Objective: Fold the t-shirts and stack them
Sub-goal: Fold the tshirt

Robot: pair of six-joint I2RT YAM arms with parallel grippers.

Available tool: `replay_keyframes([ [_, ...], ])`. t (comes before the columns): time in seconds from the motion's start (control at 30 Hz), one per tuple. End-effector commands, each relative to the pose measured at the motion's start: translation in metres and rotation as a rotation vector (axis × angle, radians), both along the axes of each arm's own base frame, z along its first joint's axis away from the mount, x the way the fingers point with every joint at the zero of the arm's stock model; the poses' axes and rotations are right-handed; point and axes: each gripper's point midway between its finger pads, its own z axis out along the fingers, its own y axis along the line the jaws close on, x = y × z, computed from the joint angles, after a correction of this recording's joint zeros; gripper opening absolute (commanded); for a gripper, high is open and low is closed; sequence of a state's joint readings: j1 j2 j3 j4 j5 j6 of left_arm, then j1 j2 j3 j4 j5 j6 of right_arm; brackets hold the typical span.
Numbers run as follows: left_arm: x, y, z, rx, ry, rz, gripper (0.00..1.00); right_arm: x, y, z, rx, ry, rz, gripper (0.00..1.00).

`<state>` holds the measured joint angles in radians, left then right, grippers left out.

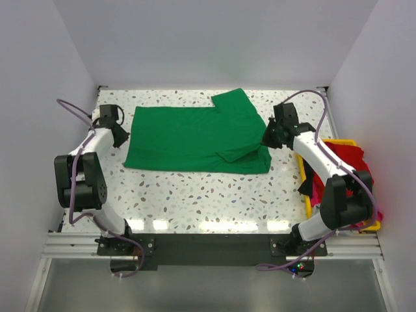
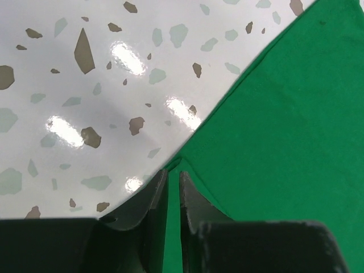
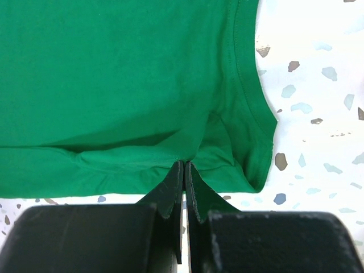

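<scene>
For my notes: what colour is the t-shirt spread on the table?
The t-shirt is plain bright green; the top external view shows it best.

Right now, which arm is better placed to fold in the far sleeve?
Probably right: the right gripper pinches the green t-shirt at its sleeve end, nearer that sleeve; the left gripper is empty near the opposite end.

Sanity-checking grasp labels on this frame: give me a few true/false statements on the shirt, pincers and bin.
1. The shirt lies spread on the table. True.
2. The left pincer is wide open over bare table. False: its fingers are nearly together, with nothing between them.
3. The right pincer is closed at the shirt's edge. True.
4. The bin stands on the left side. False: it is at the right edge, beside the right arm.
5. The bin holds red cloth. True.
</scene>
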<state>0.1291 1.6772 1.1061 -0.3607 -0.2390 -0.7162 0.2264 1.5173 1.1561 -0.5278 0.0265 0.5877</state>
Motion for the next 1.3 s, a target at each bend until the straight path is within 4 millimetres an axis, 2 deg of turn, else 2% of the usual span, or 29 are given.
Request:
replay_keyframes([
  [0.0,0.020,0.000,0.011,0.017,-0.031,-0.020,0.18,0.015,0.006,0.009,0.040,-0.044,-0.003,0.00],
  [0.03,0.020,-0.003,0.005,0.020,-0.008,-0.025,0.20,0.016,0.007,0.009,0.040,-0.045,-0.001,0.00],
  [0.23,0.018,-0.009,-0.004,0.040,0.024,0.003,0.29,0.019,0.007,0.005,0.041,-0.042,-0.006,0.00],
  [0.8,0.018,-0.024,-0.031,0.060,0.103,0.032,0.29,0.018,0.014,0.001,0.073,-0.033,0.027,0.00],
  [1.07,0.015,-0.024,-0.038,0.062,0.125,0.032,0.24,0.016,0.017,-0.002,0.079,-0.027,0.037,0.00],
  [1.27,0.010,-0.024,-0.039,0.065,0.132,0.030,0.13,0.015,0.017,-0.001,0.081,-0.029,0.040,0.00],
])
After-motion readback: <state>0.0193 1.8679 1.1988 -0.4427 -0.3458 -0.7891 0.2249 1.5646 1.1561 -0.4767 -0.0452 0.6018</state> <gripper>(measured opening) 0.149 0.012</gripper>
